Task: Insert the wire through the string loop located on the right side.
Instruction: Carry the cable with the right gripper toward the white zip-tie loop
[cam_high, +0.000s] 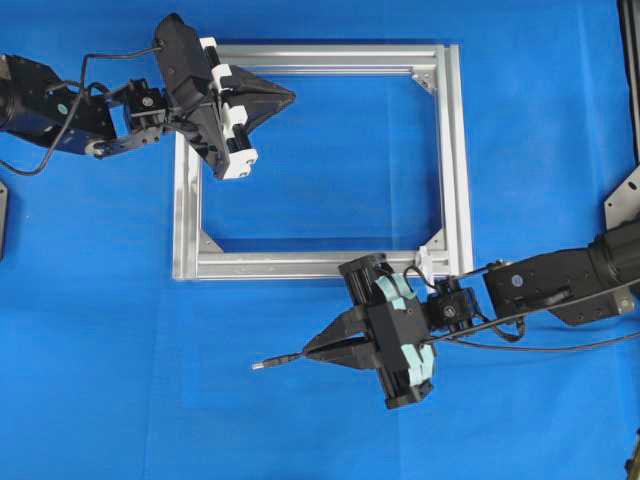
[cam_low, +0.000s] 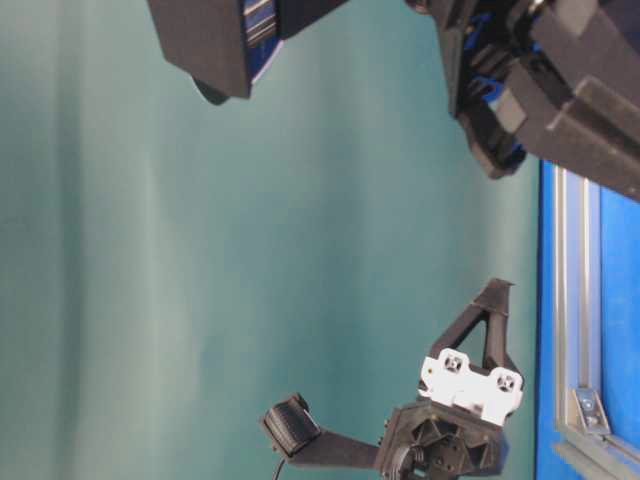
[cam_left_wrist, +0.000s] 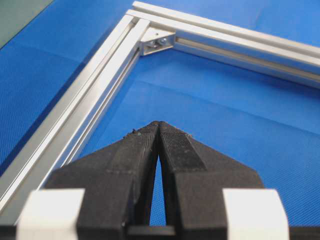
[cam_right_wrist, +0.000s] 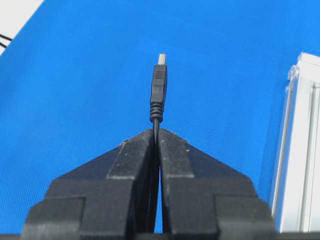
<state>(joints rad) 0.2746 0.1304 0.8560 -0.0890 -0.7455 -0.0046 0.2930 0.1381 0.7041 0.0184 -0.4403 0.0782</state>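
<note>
A blue cloth (cam_high: 120, 330) covers the whole table. On it lies a rectangular frame (cam_high: 455, 160) of silver aluminium bars, flat, with small triangular brackets (cam_high: 425, 78) in its inside corners.

The left arm (cam_high: 50, 110) reaches in from the left edge of the overhead view. Its gripper (cam_high: 285, 97) hangs over the upper left part of the frame, the tip pointing right, above the blue cloth inside the frame. In the left wrist view the two black fingers (cam_left_wrist: 137, 150) are pressed together at the tip with nothing between them.

The right arm (cam_high: 560, 285) comes in from the right edge, below the frame. Its gripper (cam_high: 312, 350) sits just below the frame's bottom bar, outside the frame, pointing left. Its fingers (cam_right_wrist: 175, 155) are clamped on the wire (cam_right_wrist: 158, 87), a thin black cable. The plug end sticks out ahead of the fingertips, and its small silvery tip (cam_high: 258, 366) shows over the cloth to the left of the gripper. The rest of the wire trails back past the right arm toward the right edge.

The string loop (cam_high: 428, 262) is a small white piece at the frame's lower right corner, just above the right wrist. The plug is well apart from it, to the lower left.
</note>
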